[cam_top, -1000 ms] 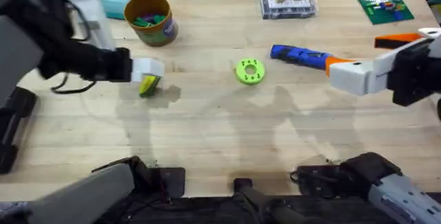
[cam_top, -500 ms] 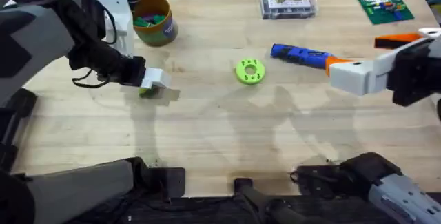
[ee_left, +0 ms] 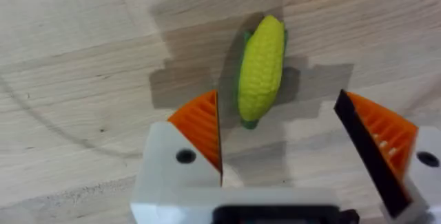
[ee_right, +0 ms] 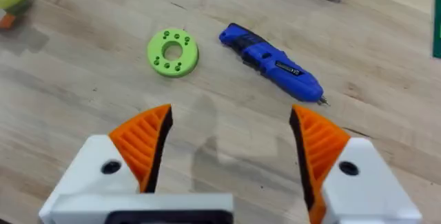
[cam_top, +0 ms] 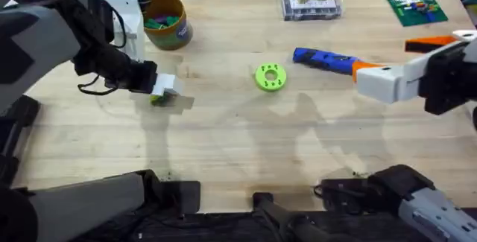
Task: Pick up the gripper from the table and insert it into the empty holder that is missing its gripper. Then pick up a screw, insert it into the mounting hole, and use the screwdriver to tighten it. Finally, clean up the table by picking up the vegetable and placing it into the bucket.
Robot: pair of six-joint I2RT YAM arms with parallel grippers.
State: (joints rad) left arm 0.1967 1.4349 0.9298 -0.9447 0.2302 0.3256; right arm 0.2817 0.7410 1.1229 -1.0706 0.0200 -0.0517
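Hovering over the corn (ee_left: 261,69), the left pincer (ee_left: 296,145) gapes wide, pads straddling it flat on the table (cam_top: 238,153), ready to clench; bucket (cam_top: 165,21) waits near.

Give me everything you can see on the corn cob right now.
The corn cob is a small toy, yellow with moulded kernels and a green husk showing at its edges and near end, plastic by the look. It lies flat on the bare wooden table, whole and unheld. The left gripper hangs above it, open, orange pads to either side of the near end, not touching. The bucket stands apart, farther back.
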